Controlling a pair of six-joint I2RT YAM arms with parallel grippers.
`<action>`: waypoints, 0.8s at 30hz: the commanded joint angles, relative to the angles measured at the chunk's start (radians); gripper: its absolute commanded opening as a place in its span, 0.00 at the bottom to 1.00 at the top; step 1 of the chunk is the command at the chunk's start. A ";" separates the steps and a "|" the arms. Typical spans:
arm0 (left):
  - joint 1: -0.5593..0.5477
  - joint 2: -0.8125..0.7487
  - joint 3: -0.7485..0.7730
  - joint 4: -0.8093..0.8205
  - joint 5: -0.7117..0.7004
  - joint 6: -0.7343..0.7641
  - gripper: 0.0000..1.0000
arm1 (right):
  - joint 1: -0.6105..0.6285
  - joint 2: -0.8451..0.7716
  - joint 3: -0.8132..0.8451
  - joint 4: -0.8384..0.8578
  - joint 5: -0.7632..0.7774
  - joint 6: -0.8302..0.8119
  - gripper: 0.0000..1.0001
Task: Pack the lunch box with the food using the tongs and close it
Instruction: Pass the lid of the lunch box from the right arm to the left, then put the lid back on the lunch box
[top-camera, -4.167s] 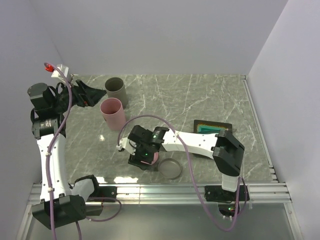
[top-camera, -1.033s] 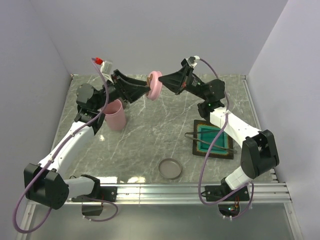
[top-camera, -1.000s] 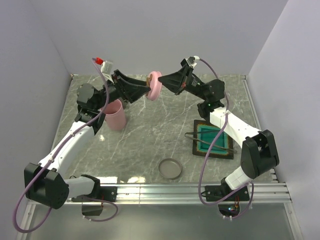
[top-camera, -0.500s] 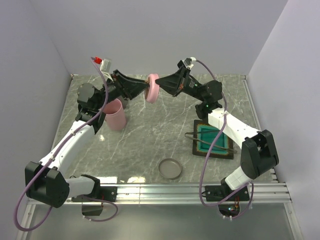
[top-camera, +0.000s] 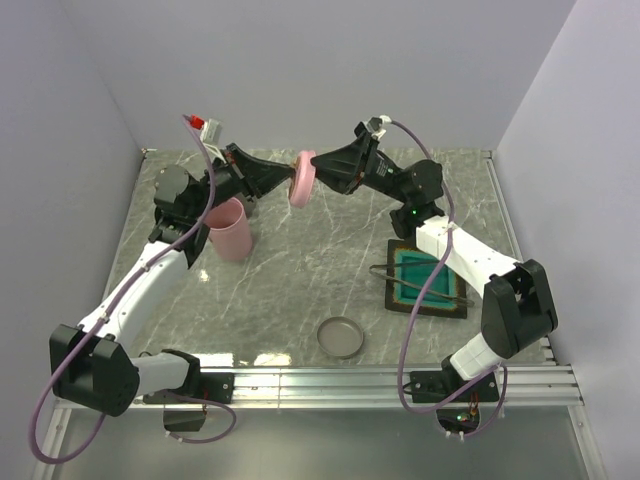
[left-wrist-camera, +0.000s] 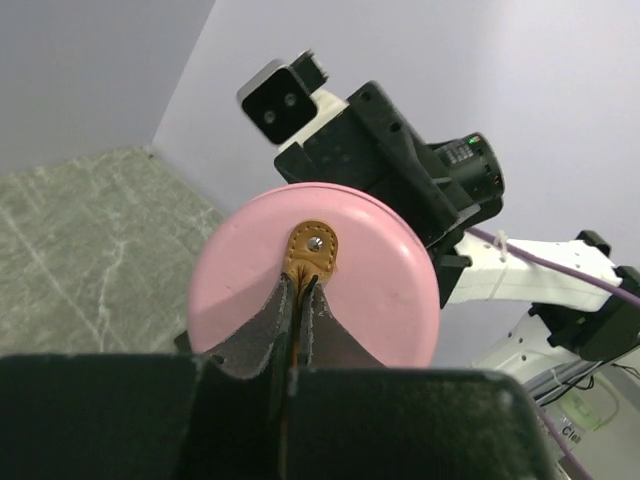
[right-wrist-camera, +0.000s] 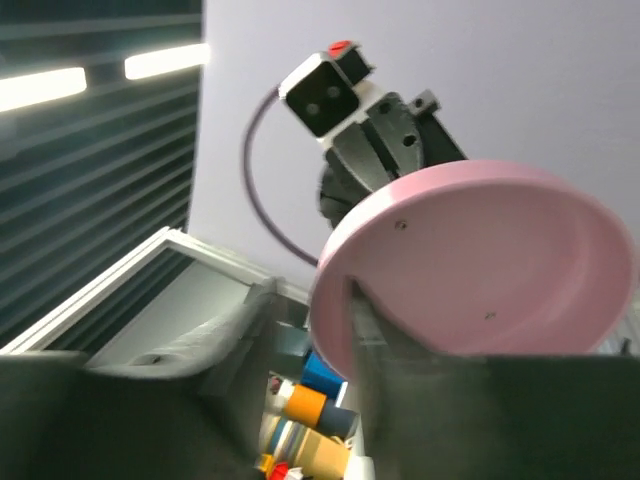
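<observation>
Fingers (left-wrist-camera: 255, 335) of your left gripper (left-wrist-camera: 297, 305) are pressed together on the tan leather tab (left-wrist-camera: 313, 250) of the pink lid (left-wrist-camera: 385, 290), which is held on edge in the air above the far middle of the table (top-camera: 300, 275). Your right gripper (right-wrist-camera: 305, 300) meets it from the right, fingers parted astride the rim. The pink cup (top-camera: 228, 230) stands below to the left. The tongs (top-camera: 382, 270) lie across the teal tray (top-camera: 395, 300) on the right, and a grey lid (top-camera: 340, 337) sits at the front middle.
</observation>
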 joint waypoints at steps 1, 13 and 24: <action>0.030 -0.041 0.060 -0.138 0.041 0.097 0.00 | -0.011 -0.048 0.015 -0.076 -0.025 -0.097 0.46; 0.099 0.031 0.488 -1.084 -0.241 0.777 0.00 | -0.094 -0.097 0.222 -0.865 -0.044 -0.899 0.90; 0.147 0.242 0.665 -1.445 -0.637 1.073 0.00 | -0.138 -0.126 0.251 -1.023 -0.041 -1.066 0.91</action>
